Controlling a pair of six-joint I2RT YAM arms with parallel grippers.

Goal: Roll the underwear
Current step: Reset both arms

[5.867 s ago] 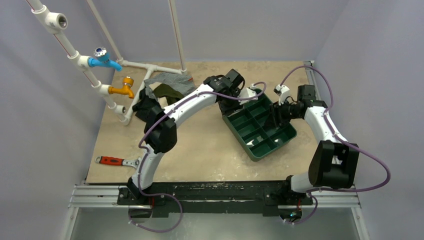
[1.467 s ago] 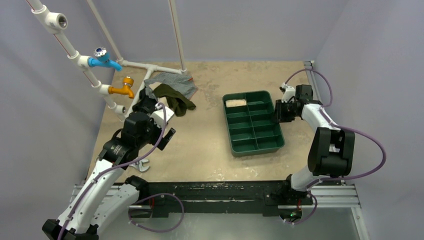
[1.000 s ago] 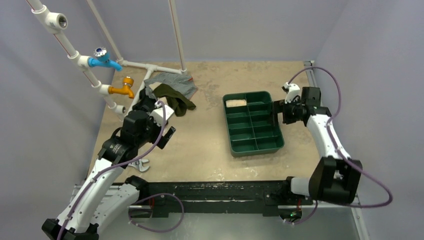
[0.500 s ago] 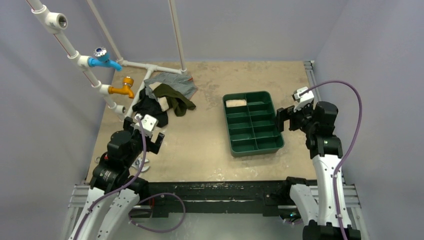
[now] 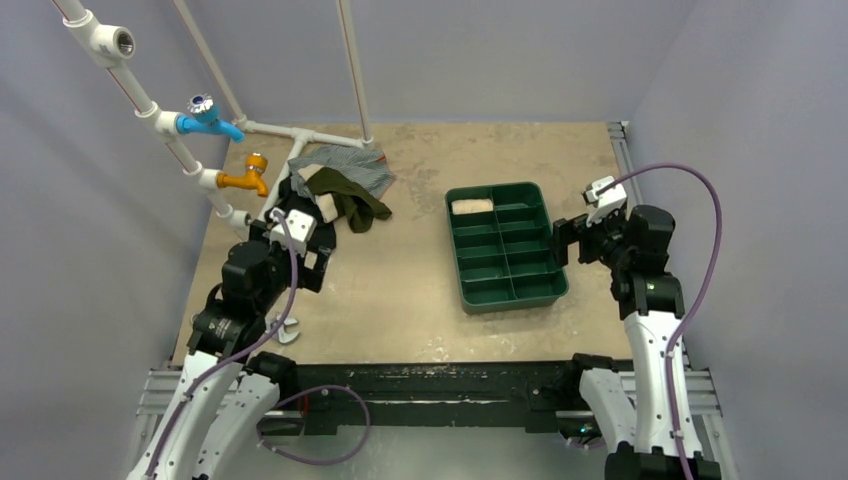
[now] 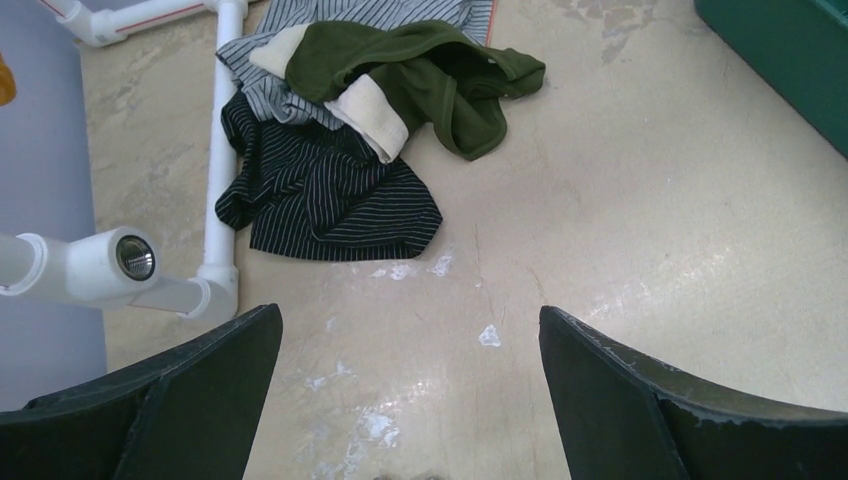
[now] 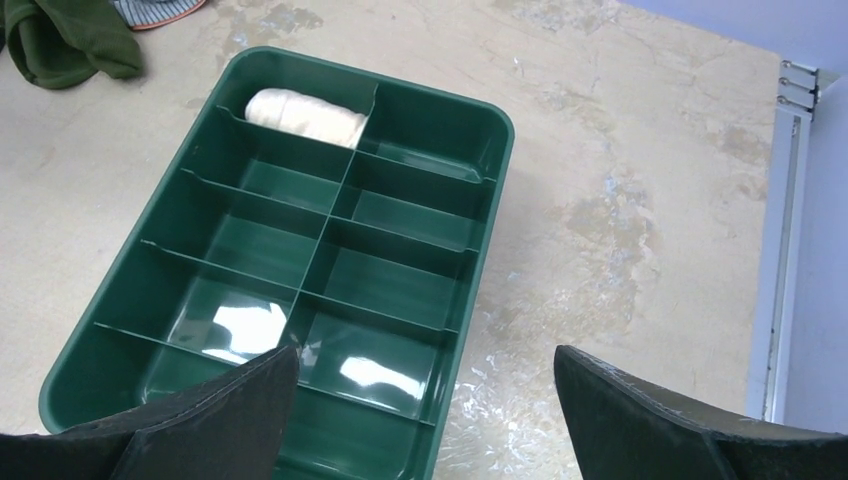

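Note:
The underwear (image 5: 472,206) is a pale beige roll lying in the far-left compartment of the green tray (image 5: 507,300). The right wrist view shows the underwear (image 7: 305,117) at the tray's (image 7: 500,150) far end. My right gripper (image 5: 562,242) hangs open, raised over the tray's right rim; the right gripper (image 7: 425,360) holds nothing. My left gripper (image 5: 305,240) is open above bare table, just short of a clothes pile. In its own view the left gripper (image 6: 410,325) is empty, and a cream piece of cloth (image 6: 372,117) shows in that pile.
The pile holds an olive-green garment (image 6: 440,70), a black striped one (image 6: 320,195) and a grey striped one (image 5: 350,160). White pipe frame (image 6: 218,150) with a blue tap (image 5: 205,112) and an orange tap (image 5: 248,172) stands at left. A wrench (image 5: 283,330) lies near the left arm.
Over the last second both arms moved apart and rose. In the last half second the left gripper edged forward toward the pile. Both grippers stayed open.

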